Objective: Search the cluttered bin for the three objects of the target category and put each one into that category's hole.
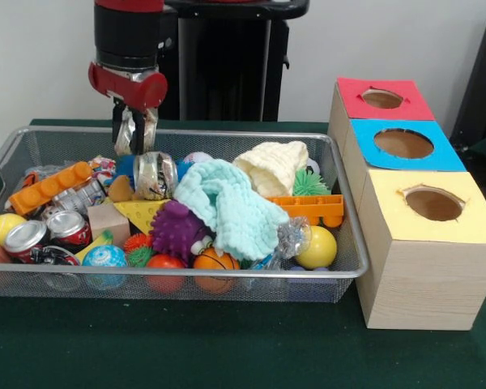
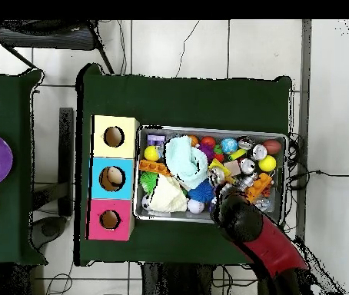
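Wire mesh forms the cluttered bin (image 1: 32, 144), a shallow silver basket with a thick rounded rim, sitting on my green desk (image 1: 186, 348) just beside three boxes and wider than all of them. It is heaped with toys: a pale blue knitted cloth (image 1: 231, 203), a purple spiky ball (image 1: 178, 229), a yellow ball (image 1: 318, 248), soda cans (image 1: 24, 237) and an orange brick (image 1: 49, 187). My pincer (image 1: 135, 138) hangs over the bin's back left part in the front view, clamped on a shiny crumpled can (image 1: 133, 130). The boxes have red (image 1: 382, 99), blue (image 1: 403, 144) and yellow (image 1: 433, 204) tops, each with a hole.
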Available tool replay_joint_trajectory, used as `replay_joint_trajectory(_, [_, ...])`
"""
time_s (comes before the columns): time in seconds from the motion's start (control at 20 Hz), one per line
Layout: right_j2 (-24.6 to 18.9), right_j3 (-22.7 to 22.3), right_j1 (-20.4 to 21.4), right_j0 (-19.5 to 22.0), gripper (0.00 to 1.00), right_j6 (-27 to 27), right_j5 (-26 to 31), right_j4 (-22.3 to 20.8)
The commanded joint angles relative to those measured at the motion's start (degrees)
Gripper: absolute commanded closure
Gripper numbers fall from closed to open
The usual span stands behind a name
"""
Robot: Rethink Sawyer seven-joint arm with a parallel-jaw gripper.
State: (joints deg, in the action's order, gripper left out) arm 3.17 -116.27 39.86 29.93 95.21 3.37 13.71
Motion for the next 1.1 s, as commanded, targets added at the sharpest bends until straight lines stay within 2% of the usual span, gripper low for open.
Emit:
replay_joint_trajectory(0.05, [-9.8,-4.6,2.8,1.4,1.0,14.5,1.0,2.5])
replay_joint_trajectory(0.3, [-11.2,-5.7,1.9,1.1,1.0,16.6,-2.1,2.8])
replay_joint_trajectory(0.7, [-11.0,-9.6,3.5,-2.3,1.0,21.2,-5.3,5.4])
replay_joint_trajectory(0.95, [-7.4,-9.2,3.6,-6.1,1.0,20.4,-2.7,6.7])
replay_joint_trajectory(1.0, [-6.7,-8.8,3.7,-6.8,0.0,20.2,-2.0,6.7])
replay_joint_trajectory(1.1, [-5.5,-7.7,4.1,-7.5,0.0,19.8,-0.4,7.0])
